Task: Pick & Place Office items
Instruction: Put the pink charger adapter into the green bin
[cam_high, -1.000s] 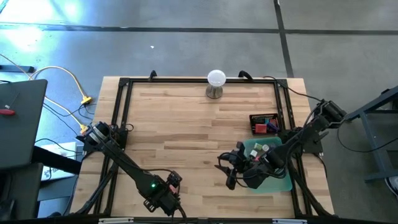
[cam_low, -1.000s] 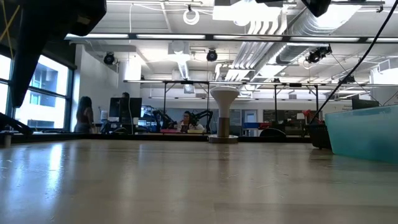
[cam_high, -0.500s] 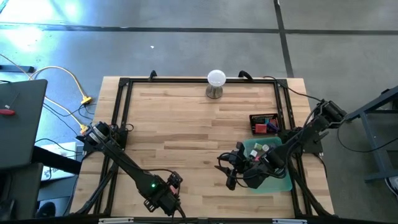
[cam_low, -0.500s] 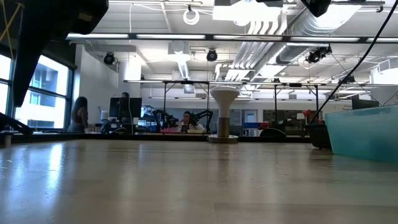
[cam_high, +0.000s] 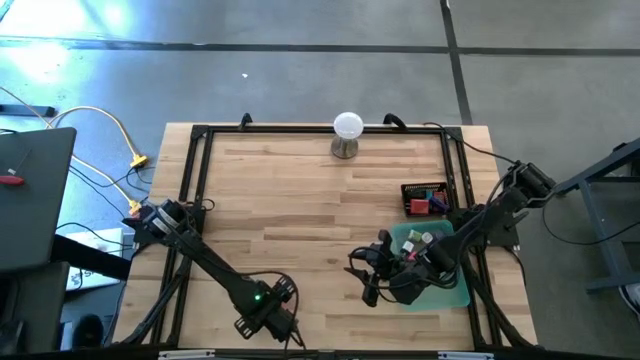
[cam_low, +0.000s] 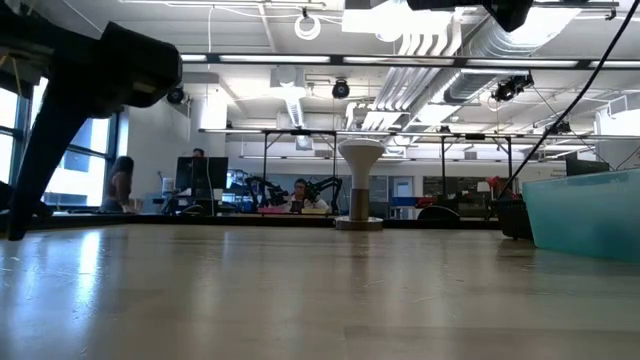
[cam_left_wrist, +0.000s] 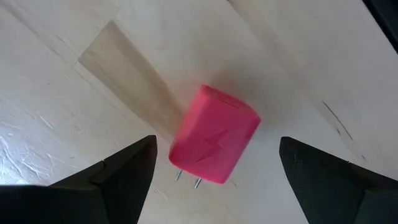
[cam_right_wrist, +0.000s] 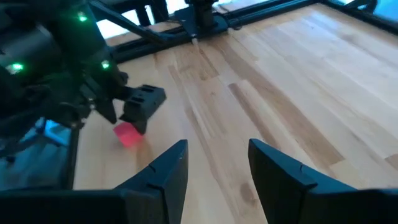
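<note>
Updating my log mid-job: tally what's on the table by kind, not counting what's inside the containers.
Pink charger plug, loose on the wood: 1
Black bin: 1
Green tray: 1
White ball on stand: 1
Total: 4

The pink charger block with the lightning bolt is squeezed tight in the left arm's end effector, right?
Not quite. The pink charger block with the lightning bolt lies loose on the wooden table. The left end effector is open above it, one finger on each side with bare wood between, touching nothing. The left wrist view shows this.
</note>
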